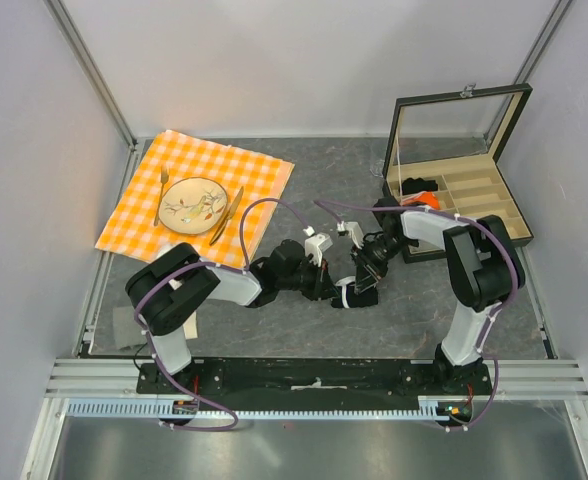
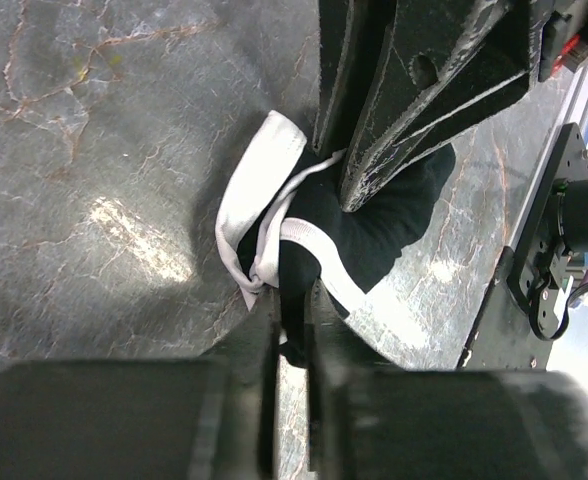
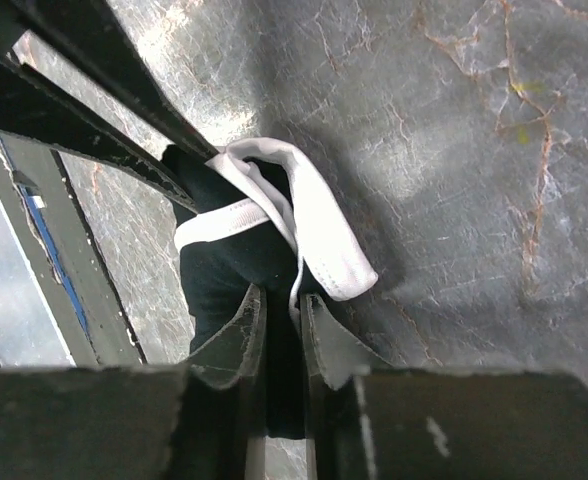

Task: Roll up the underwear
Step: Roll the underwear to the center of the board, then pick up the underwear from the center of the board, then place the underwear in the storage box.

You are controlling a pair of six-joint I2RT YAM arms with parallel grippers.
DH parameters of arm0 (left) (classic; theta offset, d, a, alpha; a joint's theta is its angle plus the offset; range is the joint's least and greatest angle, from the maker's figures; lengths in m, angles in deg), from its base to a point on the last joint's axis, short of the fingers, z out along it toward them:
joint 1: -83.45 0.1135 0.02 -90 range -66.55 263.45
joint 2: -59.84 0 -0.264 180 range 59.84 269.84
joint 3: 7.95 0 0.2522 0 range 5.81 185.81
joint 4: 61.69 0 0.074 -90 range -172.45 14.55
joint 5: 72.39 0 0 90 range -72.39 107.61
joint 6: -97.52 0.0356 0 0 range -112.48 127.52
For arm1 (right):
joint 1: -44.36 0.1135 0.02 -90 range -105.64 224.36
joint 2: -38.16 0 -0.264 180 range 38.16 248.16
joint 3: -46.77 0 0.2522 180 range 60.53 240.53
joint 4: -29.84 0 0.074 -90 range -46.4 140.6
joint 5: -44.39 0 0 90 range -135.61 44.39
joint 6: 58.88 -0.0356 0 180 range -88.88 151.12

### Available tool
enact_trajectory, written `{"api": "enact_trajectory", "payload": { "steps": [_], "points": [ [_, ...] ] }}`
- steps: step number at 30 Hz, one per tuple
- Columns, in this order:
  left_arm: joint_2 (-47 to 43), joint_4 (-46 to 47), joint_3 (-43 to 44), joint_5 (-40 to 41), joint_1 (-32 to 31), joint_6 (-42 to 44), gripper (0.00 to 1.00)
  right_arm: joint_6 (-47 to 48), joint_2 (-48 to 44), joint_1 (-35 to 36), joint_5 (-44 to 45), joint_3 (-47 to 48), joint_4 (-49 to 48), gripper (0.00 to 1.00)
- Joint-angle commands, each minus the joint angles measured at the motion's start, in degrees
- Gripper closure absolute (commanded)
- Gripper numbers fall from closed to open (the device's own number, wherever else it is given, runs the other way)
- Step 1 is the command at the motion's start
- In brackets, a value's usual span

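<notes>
Seen from above, a grey marbled counter (image 1: 324, 180) sits inside pale walls, with two black and white robot arms reaching from the bottom edge and meeting near the centre of the frame. Between their tips lies the underwear (image 2: 384, 220), a bunched heap of black fabric with a white waistband, resting on the counter just below centre.

In the left wrist view, the left pincer (image 2: 292, 305) rises from the bottom edge with its fingers drawn tight together, clamped on a fold of black fabric and white trim. The white waistband loops out to the left of the heap. The right arm's fingers come down from the top of this frame, and their tips press into the black fabric.

In the right wrist view, the right pincer (image 3: 282, 310) also rises from the bottom edge. Its fingers are nearly together, gripping a strip of black cloth. The waistband curls toward the right of the frame, and the left arm's fingers slant in from the upper left onto the garment.

At the upper left of the overhead view is an orange and white checked cloth (image 1: 254, 170) carrying a patterned plate (image 1: 179, 186), with a fork (image 1: 162, 195) to its left and a knife (image 1: 226, 215) to its right. At the upper right stands an open box (image 1: 474, 190) with compartments, its glass lid raised. An orange roll (image 1: 429, 198) and a black roll (image 1: 419, 185) are at the box's left end.
</notes>
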Motion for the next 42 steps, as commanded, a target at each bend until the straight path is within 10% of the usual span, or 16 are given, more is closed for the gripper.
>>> {"api": "enact_trajectory", "payload": {
  "steps": [1,10,26,35,42],
  "points": [
    [-0.63,-3.27,-0.72,6.01,0.01,-1.64,0.81,4.81,3.77,0.37,3.68,0.09,1.57,0.87],
    [-19.42,-4.84,-6.69,10.41,0.98,2.21,0.41,11.49,-4.9,-0.24,0.24,2.9,7.45,1.0],
    [-50.46,-19.62,-13.82,11.65,1.86,10.4,0.33,35.3,-9.6,-20.61,16.24,34.33,32.05,1.0],
    [-49.86,-16.63,-16.37,9.9,1.86,9.52,0.33,44.36,6.05,-36.36,18.44,57.02,37.96,1.0],
    [-44.15,-14.69,-14.35,7.26,1.94,8.73,0.34,52.52,11.42,-42.33,19.93,57.49,37.96,1.0]
  ]
}}
